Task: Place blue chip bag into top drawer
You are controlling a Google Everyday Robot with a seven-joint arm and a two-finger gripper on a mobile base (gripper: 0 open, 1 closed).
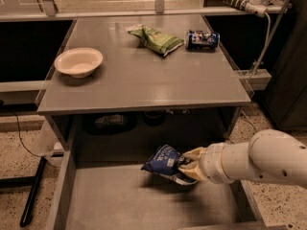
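The blue chip bag [163,161] is dark blue foil with white lettering. My gripper [188,165] is shut on its right end and holds it over the open top drawer [144,202], near the drawer's back middle. The bag hangs close above the drawer's flat grey bottom; I cannot tell whether it touches. My white arm [254,162] reaches in from the right.
On the grey table [139,75] above the drawer stand a cream bowl [78,62] at the left, a green chip bag [156,39] and a blue soda can [202,39] at the back right. The drawer's left wall [62,190] is low. A black pole [32,190] leans at the lower left.
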